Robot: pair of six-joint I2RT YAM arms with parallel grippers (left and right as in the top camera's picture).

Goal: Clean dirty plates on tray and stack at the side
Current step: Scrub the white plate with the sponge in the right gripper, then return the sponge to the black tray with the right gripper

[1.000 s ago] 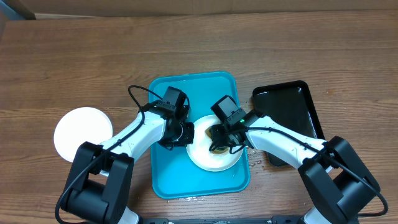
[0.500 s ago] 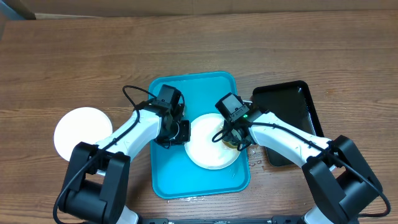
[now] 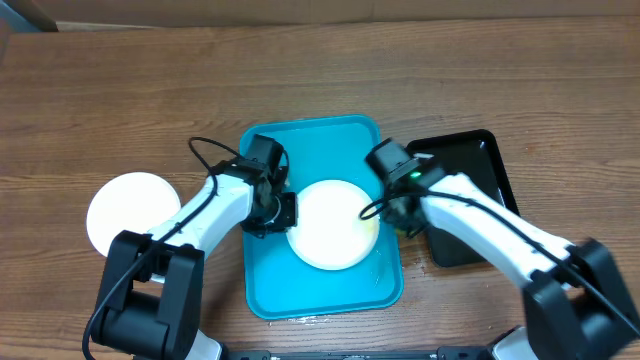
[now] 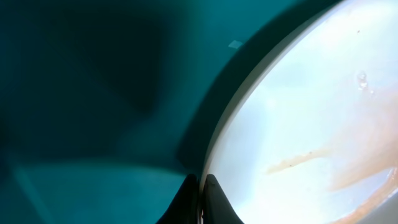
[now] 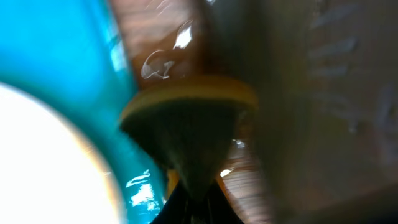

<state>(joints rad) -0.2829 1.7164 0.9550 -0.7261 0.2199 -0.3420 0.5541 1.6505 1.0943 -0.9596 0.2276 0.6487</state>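
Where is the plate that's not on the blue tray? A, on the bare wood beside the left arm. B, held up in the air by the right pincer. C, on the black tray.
A: the white plate lies flat on the wood table next to the left arm, apart from the turquoise tray and far from the black tray.

A plate [image 3: 330, 225] is set in the tray [image 3: 265, 290], its left edge pinched in the jaws of the left gripper [image 3: 285, 213]; a second plate [image 3: 133, 212] is laid well left of them. A sponge [image 5: 186, 118] is clamped in the jaws of the right gripper [image 3: 397, 215], with a smaller tray [image 3: 475, 200] just right.
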